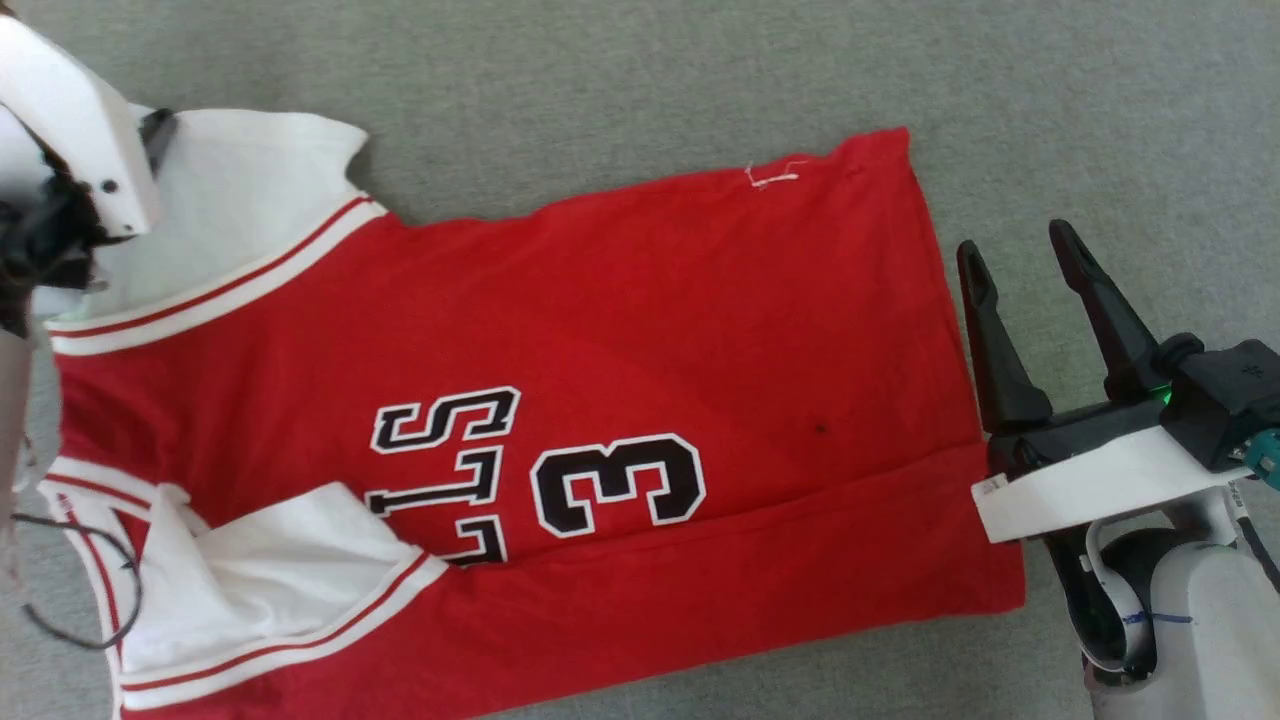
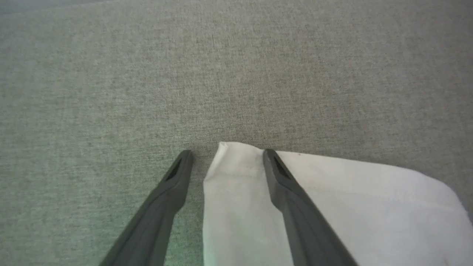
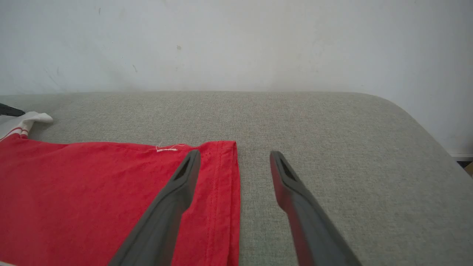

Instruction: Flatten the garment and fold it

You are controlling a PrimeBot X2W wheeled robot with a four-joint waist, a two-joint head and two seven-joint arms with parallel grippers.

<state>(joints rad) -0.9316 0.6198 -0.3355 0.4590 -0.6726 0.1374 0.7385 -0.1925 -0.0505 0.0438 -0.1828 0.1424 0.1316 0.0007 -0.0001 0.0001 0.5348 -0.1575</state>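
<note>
Garment (image 1: 600,330): red basketball-jersey T-shirt, white short sleeves, red-white striped trim, black white-edged lettering and number. Lies front-up across grey fabric-covered desk (image 1: 700,80), sleeve end toward robot's left, hem (image 1: 955,380) toward its right. Mostly spread; near long side turned over in a band, near sleeve (image 1: 270,560) crumpled back onto the chest, hiding part of the lettering. Far sleeve (image 1: 250,180) fairly flat.

Left gripper (image 2: 227,153): open, empty, poised at outer corner of far sleeve, one finger above white cloth, the other above bare desk. Contact with cloth: cannot tell.

Right gripper (image 1: 1014,240): open, empty, raised beside hem, short of its far corner, both fingers over desk.

Probable hazards:
- Thin pinch. With only a corner between the fingers, may catch one layer or slip off under pull.
- Uneven tension. Unequal pull from the two ends likely skews the body and drags new wrinkles in.
- Buried sleeve. If folded before near sleeve and turned band are laid out, traps a lump inside.
- Bunching. Fingertips pressed low may plough cloth into a ridge.
</note>
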